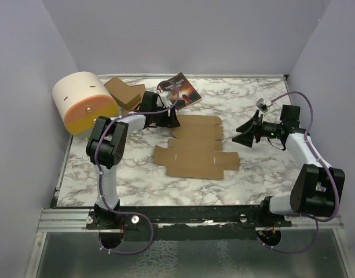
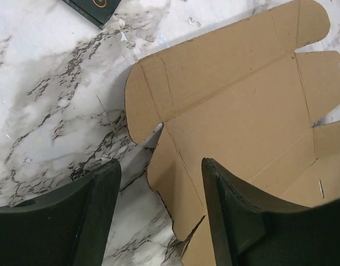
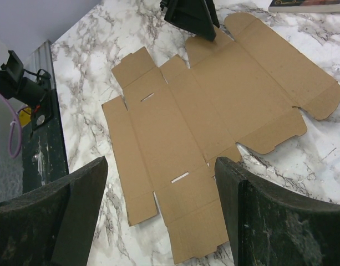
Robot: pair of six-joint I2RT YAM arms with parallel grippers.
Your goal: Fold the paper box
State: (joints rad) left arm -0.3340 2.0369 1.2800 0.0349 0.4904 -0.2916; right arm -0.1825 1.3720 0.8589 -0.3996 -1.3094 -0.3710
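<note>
The paper box (image 1: 194,152) lies flat and unfolded on the marble table (image 1: 258,171), between both arms. It seems light and thin and should bend easily at the creases, so take an outer flap by its edge. The left gripper (image 2: 158,166) and the right gripper (image 3: 161,163) both stand spread and hold nothing.

I see a marbled white-and-grey desk (image 1: 258,174). The paper box (image 1: 194,150) lies flat and unfolded near its middle, flaps spread out. Near the far edge a dark-covered book (image 1: 180,88) lies face up. Left of it sits a stack of brown cardboard pieces (image 1: 124,92), then a cream cylinder (image 1: 84,101) with an orange end, on its side
</note>
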